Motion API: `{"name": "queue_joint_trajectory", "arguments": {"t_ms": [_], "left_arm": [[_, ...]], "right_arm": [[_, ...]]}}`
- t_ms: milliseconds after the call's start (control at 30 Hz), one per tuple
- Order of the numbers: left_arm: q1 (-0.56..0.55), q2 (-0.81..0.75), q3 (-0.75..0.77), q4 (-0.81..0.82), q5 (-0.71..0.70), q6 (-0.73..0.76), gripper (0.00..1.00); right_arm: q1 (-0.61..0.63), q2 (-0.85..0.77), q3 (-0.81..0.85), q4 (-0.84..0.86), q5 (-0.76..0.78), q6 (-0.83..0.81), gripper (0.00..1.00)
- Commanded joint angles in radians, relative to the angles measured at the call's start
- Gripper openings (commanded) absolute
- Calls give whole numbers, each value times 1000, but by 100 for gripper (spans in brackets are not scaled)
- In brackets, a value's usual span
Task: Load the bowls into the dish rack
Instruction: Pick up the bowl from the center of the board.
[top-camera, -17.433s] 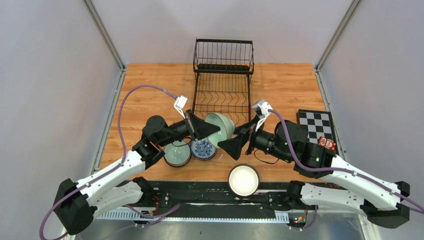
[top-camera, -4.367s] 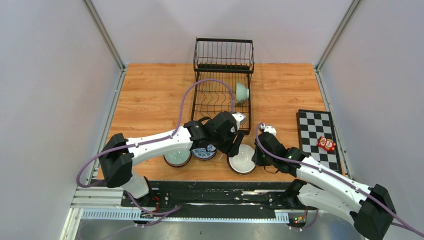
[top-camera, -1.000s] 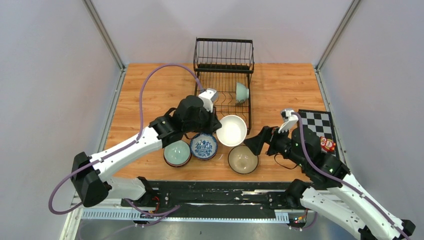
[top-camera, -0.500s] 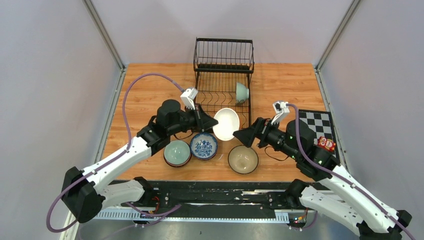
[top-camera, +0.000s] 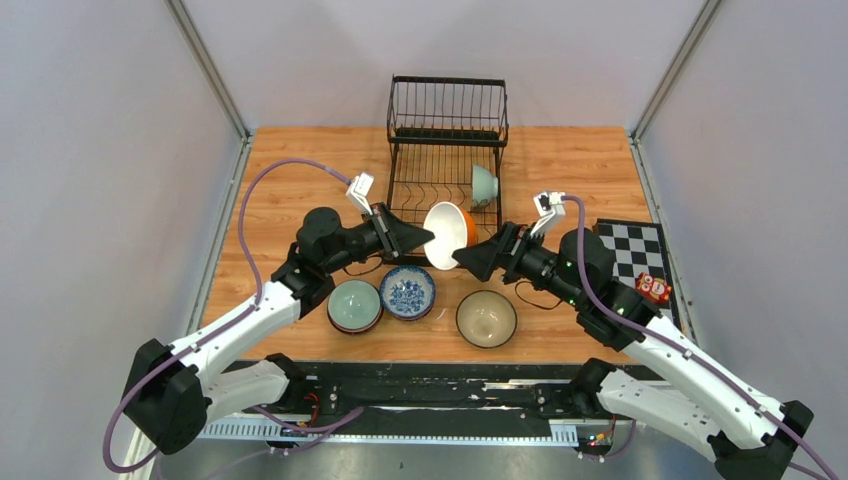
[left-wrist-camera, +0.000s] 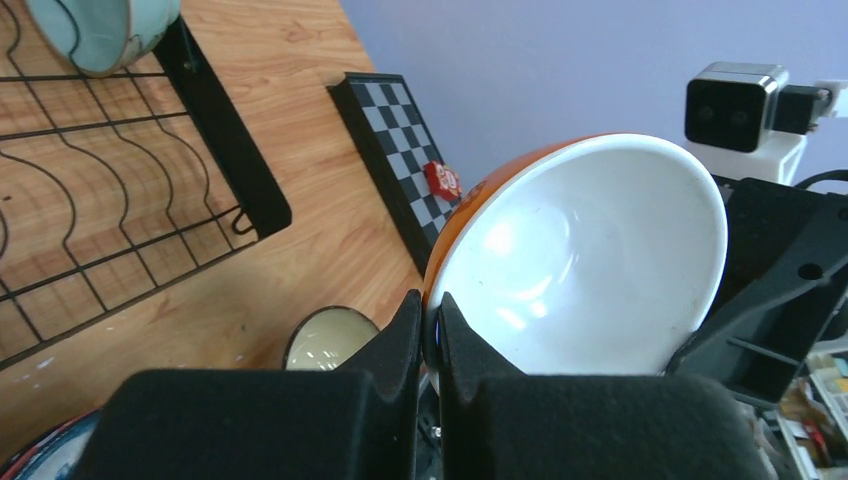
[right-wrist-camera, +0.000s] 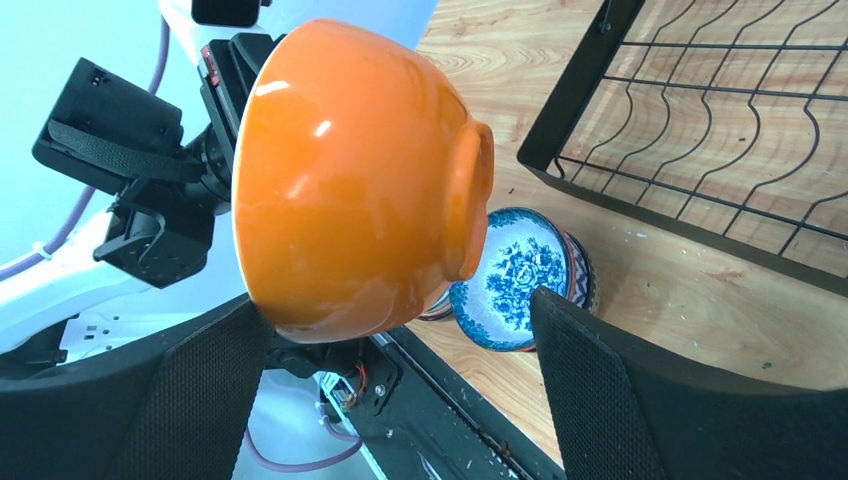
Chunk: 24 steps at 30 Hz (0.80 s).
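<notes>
The orange bowl (top-camera: 449, 234) now stands more on edge than a moment ago, its rim pinched by the left fingers (left-wrist-camera: 395, 345). The right fingers (right-wrist-camera: 620, 400) are spread wide either side of it.

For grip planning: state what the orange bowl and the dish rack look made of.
Orange bowl: probably glazed ceramic, given its glossy highlights, white inside and moulded foot ring. Dish rack: apparently coated metal wire, given its thin bent rods and matte black finish.
</notes>
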Motion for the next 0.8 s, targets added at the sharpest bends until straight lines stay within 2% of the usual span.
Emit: {"name": "queue_joint_trajectory", "arguments": {"t_ms": [0, 367, 767], "left_arm": [[7, -8, -30, 161, 48, -84, 0], [9, -3, -41, 174, 50, -86, 0], [9, -14, -25, 137, 40, -55, 0]], "right_arm": [[-11, 10, 38, 69, -7, -4, 97], [-10, 34, 75, 95, -23, -18, 94], [-4, 51, 111, 96, -32, -27, 86]]}}
